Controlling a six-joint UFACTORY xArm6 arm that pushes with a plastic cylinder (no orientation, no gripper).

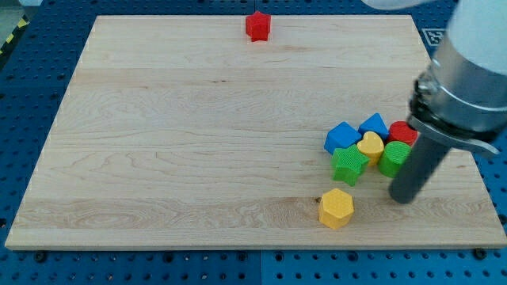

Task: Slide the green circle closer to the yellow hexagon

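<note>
The green circle (394,158) sits at the right end of a tight cluster of blocks near the board's right edge. The yellow hexagon (336,208) lies alone below and to the left of the cluster, near the view's bottom edge of the board. My tip (403,198) rests on the board just below and slightly right of the green circle, close to it; contact cannot be told. The rod rises up and to the right from there.
The cluster also holds a green star (348,165), a yellow block (370,146), two blue blocks (342,137) (374,124) and a red block (403,132). A red star (257,26) lies at the board's top edge. The wooden board (198,142) sits on a blue perforated table.
</note>
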